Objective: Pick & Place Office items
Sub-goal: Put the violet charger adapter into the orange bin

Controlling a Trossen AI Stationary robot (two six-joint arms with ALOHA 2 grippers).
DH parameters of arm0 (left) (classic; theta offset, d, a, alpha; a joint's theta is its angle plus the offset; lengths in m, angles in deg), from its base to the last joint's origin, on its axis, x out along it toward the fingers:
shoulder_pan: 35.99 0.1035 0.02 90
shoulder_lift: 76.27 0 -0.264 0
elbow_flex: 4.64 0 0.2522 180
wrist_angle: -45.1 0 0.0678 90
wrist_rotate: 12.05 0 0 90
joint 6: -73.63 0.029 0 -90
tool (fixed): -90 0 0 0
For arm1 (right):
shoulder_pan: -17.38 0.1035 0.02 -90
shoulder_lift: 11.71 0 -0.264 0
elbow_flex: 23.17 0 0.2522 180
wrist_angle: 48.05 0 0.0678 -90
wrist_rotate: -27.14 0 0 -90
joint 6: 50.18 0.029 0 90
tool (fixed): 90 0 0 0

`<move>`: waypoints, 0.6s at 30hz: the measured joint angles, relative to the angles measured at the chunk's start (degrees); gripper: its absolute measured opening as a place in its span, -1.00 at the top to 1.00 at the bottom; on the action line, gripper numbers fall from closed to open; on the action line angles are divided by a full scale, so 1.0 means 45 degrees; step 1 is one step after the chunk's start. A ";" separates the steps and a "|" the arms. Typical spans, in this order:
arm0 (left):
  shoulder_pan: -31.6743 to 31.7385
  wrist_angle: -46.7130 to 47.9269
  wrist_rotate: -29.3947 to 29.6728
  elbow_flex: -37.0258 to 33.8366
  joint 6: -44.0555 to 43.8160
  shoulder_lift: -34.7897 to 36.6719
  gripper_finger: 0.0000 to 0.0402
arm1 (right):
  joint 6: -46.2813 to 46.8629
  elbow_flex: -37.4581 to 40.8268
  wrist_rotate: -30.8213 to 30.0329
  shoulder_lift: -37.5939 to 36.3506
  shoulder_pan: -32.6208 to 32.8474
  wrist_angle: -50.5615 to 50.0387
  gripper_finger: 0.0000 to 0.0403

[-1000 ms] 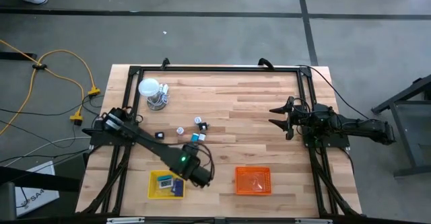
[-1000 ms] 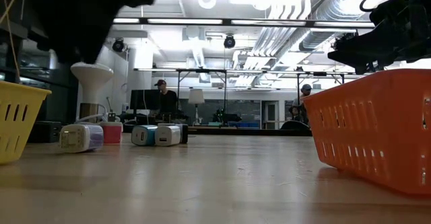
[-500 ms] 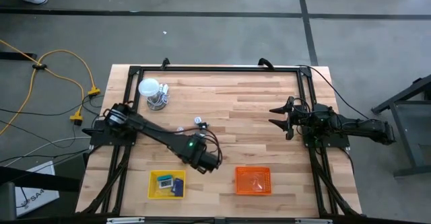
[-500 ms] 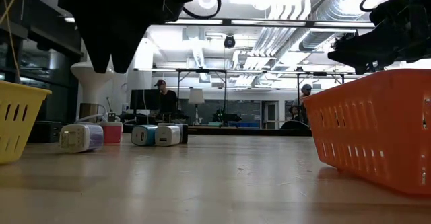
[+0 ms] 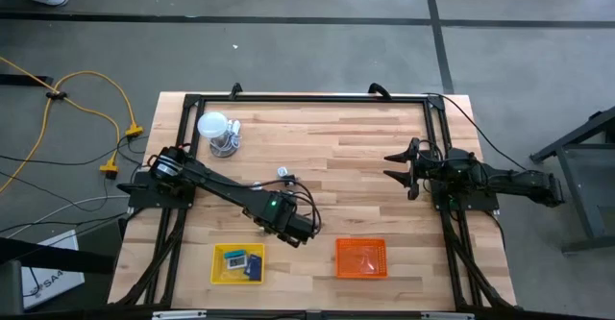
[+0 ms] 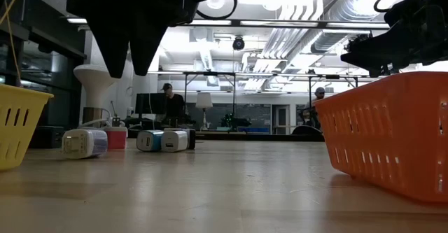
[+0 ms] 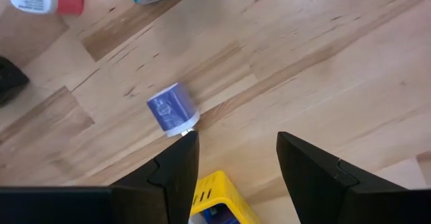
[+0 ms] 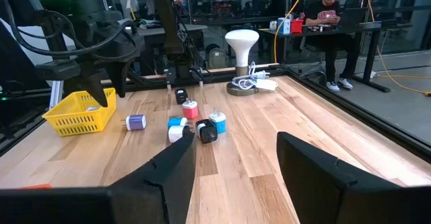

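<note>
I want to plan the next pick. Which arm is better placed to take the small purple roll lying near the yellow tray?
Left. The left gripper hangs open just beside the purple roll; the right gripper waits at the table's far right edge.

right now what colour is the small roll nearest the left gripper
Purple-blue with a white end; the left wrist view shows it best.

A yellow mesh tray [image 5: 237, 263] is sitting on the wooden table [image 5: 356, 157] just beside the left gripper, toward the near edge. An orange mesh tray [image 5: 360, 258] is lying a little farther along that edge, between the two grippers and nearer the left one. A white bulb-shaped lamp on a round base [image 5: 217, 131] is standing at the far corner, well apart from both. Yellow cables [image 5: 91, 118] are trailing over the floor off the table. A person [image 8: 328, 9] is sitting at a desk in the room behind.
</note>
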 joint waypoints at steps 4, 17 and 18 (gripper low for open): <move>-0.0045 -0.0058 0.0374 0.0000 0.1090 0.0000 0.05 | 0.0000 0.0000 0.0000 0.0002 -0.0001 -0.0001 0.03; 0.0287 -0.0163 0.0694 0.0000 0.3220 0.0000 0.05 | 0.0000 -0.0004 0.0000 0.0003 -0.0003 -0.0003 0.03; 0.0306 -0.0182 0.0694 0.0000 0.3237 0.0000 0.05 | 0.0000 -0.0003 0.0000 0.0002 -0.0001 -0.0001 0.03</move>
